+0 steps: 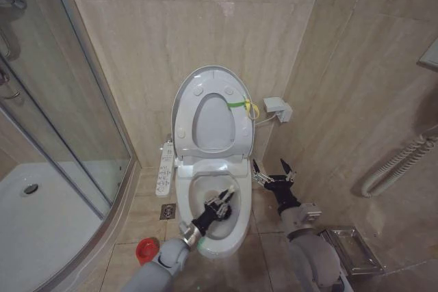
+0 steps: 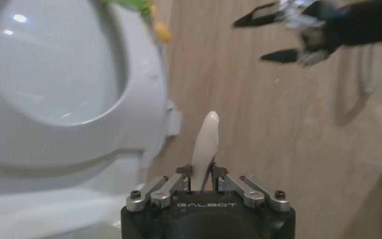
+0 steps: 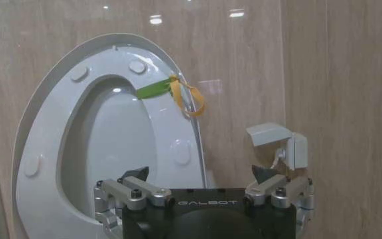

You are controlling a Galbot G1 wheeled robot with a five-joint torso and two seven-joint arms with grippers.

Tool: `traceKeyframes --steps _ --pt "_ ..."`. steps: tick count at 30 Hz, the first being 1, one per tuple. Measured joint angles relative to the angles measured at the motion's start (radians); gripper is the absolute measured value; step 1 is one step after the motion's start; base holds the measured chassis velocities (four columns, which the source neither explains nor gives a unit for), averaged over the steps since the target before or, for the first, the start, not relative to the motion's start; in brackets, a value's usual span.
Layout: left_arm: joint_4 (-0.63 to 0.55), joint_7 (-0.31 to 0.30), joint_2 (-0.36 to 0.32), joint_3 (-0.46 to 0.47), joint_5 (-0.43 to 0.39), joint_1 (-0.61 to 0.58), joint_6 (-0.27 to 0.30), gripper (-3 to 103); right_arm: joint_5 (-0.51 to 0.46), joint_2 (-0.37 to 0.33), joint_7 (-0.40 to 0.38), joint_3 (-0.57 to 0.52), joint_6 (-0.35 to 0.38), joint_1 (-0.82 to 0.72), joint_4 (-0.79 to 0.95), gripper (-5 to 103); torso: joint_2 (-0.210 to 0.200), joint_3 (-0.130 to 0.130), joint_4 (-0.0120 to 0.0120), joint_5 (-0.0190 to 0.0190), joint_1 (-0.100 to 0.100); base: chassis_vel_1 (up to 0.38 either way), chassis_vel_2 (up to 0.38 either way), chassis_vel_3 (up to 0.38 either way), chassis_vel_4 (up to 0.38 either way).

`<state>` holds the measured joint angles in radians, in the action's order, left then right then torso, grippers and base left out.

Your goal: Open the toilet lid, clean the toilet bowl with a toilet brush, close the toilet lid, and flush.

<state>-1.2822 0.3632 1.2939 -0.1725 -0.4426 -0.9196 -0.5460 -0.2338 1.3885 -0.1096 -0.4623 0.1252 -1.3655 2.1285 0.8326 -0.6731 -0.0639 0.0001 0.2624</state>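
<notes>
Our left gripper (image 1: 222, 203) reaches over the bowl (image 1: 236, 234), pinching the brush (image 2: 205, 142) handle. The lid (image 1: 185, 104) stands raised behind the bowl. Our right gripper (image 1: 272, 169) hovers beside the bowl, fingers spread.

Glossy white plastic toilet lid (image 1: 209, 114); glazed ceramic toilet bowl (image 1: 236, 234); glossy beige wall tiles (image 1: 178, 25).

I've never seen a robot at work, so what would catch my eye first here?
The toilet lid stands raised against the wall, a yellow-green band tied at its edge. The left tool reaches into the bowl, shut on the white brush handle. The right tool hangs open beside the toilet, over the floor.
</notes>
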Motion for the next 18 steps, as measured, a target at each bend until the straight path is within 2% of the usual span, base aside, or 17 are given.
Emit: traceKeyframes --steps 5,13,18 --pt "-0.012 0.000 0.008 -0.018 0.015 -0.019 0.000 19 0.000 0.000 0.000 0.000 0.000 0.000 0.000 100 0.000 0.000 0.0002 0.0000 0.000 0.000 0.000 0.000 0.000" --pt "0.092 0.024 -0.022 0.042 0.023 -0.017 -0.012 19 0.000 0.000 0.000 0.000 0.000 0.000 0.000 100 0.000 0.000 0.0003 -0.0002 0.000 0.000 0.000 0.000 0.000" --pt "0.101 0.029 -0.034 0.060 0.027 -0.011 -0.018 19 0.000 0.000 0.000 0.000 0.000 0.000 0.000 100 0.000 0.000 0.0003 -0.0002 0.000 0.000 0.000 0.000 0.000"
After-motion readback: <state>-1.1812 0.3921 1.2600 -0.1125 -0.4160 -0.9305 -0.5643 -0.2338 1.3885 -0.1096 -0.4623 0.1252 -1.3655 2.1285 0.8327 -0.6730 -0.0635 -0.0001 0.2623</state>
